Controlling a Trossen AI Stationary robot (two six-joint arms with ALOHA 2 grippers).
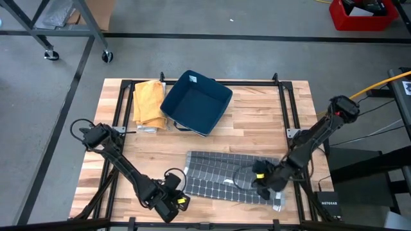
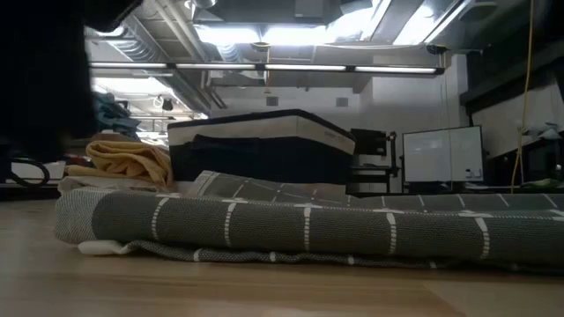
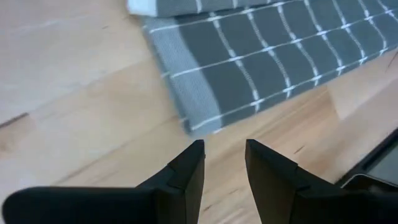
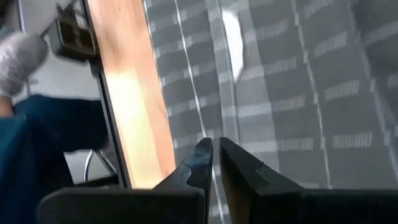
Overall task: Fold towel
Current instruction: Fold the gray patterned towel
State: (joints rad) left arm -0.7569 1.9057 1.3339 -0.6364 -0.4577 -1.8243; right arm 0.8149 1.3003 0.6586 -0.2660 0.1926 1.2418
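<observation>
The left gripper (image 1: 172, 200) sits low at the near left part of the wooden table (image 1: 257, 119), just beside the left end of the towel. In the left wrist view its two dark fingers (image 3: 186, 177) stand a little apart with bare wood between them, and they hold nothing. The corner of the towel (image 3: 205, 112) lies just past the tips, not touching them.

At the far left of the table lies a yellow cloth (image 1: 148, 101). Just to its right sits a dark blue bin (image 1: 196, 102), turned at a slant.

The gray checked towel (image 1: 221, 176) lies in the near middle of the table, stretched from left to right. In the low view it shows as a long gray roll-like fold (image 2: 291, 224) on the wood, with the bin (image 2: 264, 145) behind it.

The right gripper (image 1: 264, 179) is above the right part of the towel. In the right wrist view its fingers (image 4: 202, 158) are almost together, with nothing held between them.

In the right wrist view a person's shoe (image 4: 18, 59) and blue trouser leg (image 4: 43, 143) show beyond the table edge.
</observation>
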